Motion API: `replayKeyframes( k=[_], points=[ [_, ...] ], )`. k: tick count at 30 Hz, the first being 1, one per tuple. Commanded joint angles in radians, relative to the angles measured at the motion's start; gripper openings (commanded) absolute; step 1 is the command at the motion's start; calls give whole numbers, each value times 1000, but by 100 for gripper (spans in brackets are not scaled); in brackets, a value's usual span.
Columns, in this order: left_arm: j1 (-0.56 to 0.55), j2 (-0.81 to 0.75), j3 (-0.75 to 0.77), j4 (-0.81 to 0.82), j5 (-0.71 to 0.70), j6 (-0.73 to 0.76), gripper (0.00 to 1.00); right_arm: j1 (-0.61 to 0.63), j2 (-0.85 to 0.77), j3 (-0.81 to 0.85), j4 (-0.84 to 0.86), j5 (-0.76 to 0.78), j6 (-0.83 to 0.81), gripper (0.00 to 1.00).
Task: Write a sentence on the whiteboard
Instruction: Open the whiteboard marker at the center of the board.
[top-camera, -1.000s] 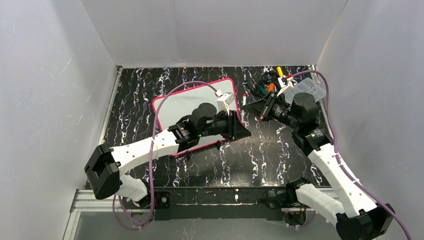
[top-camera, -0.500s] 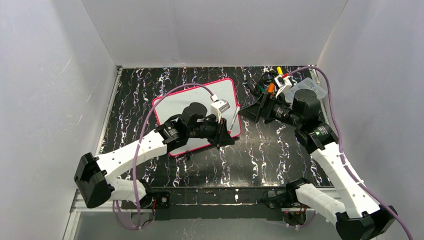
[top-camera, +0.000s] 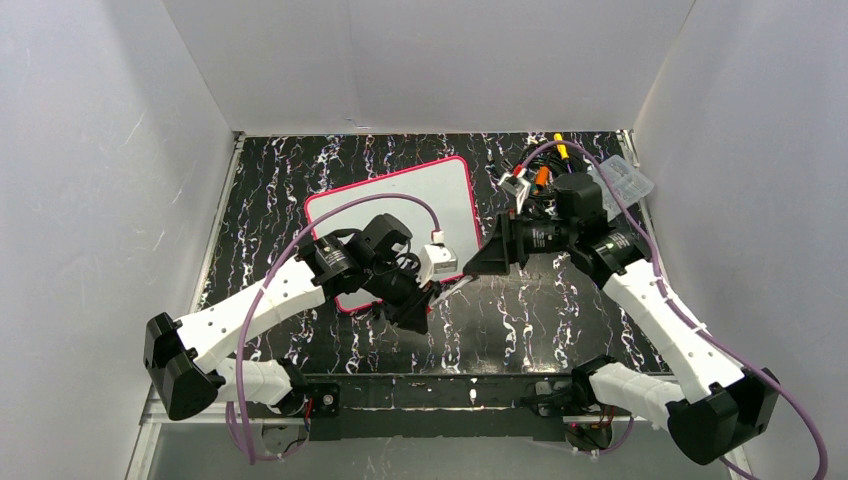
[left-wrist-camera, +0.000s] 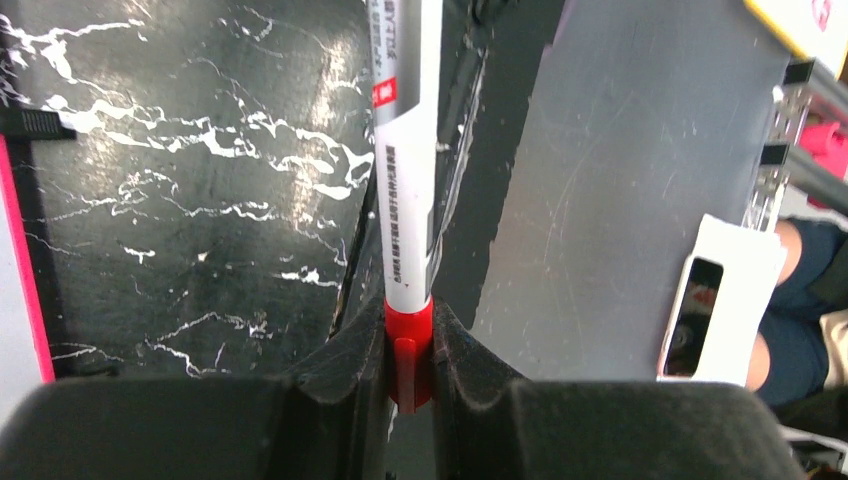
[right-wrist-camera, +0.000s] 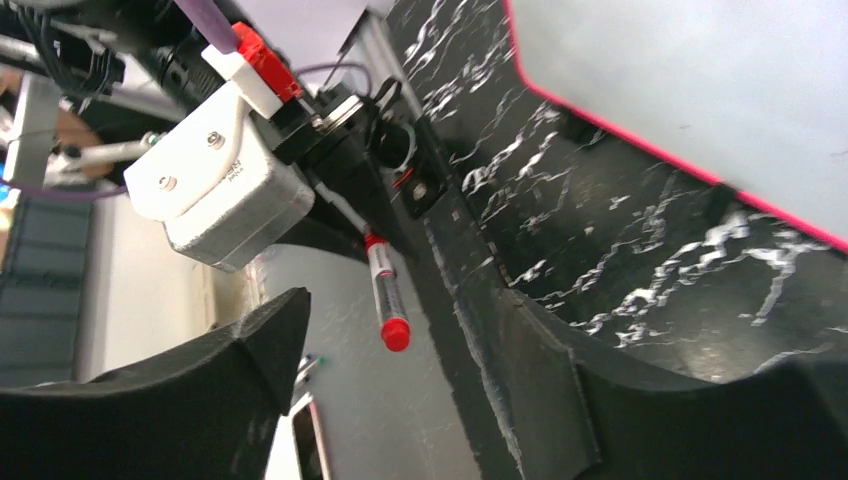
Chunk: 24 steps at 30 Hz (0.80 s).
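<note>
The left fingers (left-wrist-camera: 335, 385) clamp the marker (left-wrist-camera: 408, 150) by its red tail, presenting its free end to the wide-spread right fingers (right-wrist-camera: 255, 345), probably for uncapping.

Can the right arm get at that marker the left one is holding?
Probably yes. The right pincer is open and faces the marker, whose red end sticks out of the left pincer with nothing between them.

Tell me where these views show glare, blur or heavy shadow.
Top external: even light, sharp, whiteboard without glare. Left wrist: bright sheen on the tabletop beside the marker. Right wrist: the right pincer dark and soft-edged in the foreground.
</note>
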Motion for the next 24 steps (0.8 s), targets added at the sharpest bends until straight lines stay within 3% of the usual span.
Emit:
replayKeyframes(
  k=[1, 6, 12, 24],
  points=[
    [3, -19, 41, -129, 54, 117, 0, 95, 42, -7, -42, -84, -55, 72],
    [4, 10, 79, -166, 76, 157, 0, 203, 73, -25, -16, -86, -58, 61],
    [4, 34, 93, -188, 128, 187, 0, 222, 93, -50, 27, -118, -46, 45],
    [2, 48, 76, -218, 169, 200, 0, 223, 95, -51, 59, -190, -50, 41]
  ],
)
